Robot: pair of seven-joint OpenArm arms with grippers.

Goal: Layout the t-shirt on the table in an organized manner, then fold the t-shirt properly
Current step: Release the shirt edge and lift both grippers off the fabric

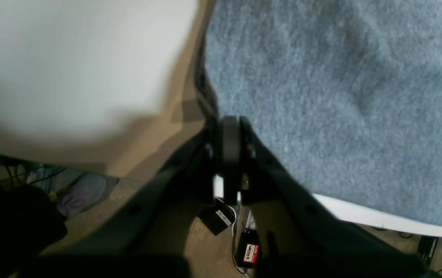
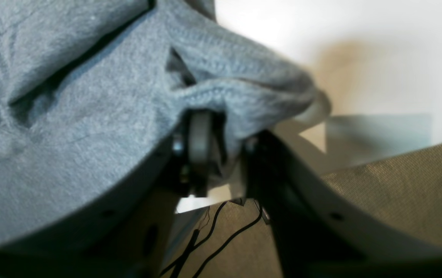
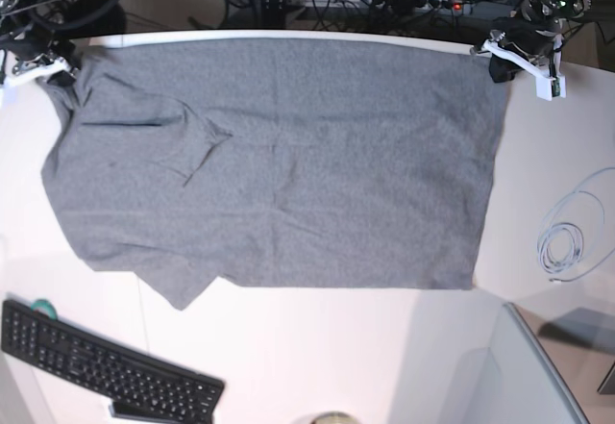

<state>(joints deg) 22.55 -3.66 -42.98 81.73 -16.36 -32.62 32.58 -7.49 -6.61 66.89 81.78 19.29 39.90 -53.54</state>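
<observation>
The heather-grey t-shirt (image 3: 279, 164) lies spread fairly flat across the white table (image 3: 336, 347), with a folded flap near its left middle and a sleeve pointing to the front left. My left gripper (image 3: 495, 59) is at the shirt's far right corner. In the left wrist view it (image 1: 230, 127) is shut at the edge of the fabric (image 1: 340, 96), above the table (image 1: 70, 58). My right gripper (image 3: 65, 73) is at the far left corner. In the right wrist view it (image 2: 213, 135) is shut on a bunched fold of the shirt (image 2: 70, 116).
A black keyboard (image 3: 106, 366) lies at the front left. A coiled white cable (image 3: 567, 246) lies to the right of the shirt. A grey panel (image 3: 548, 376) stands at the front right. A power strip and cables (image 3: 413, 1) lie behind the far edge.
</observation>
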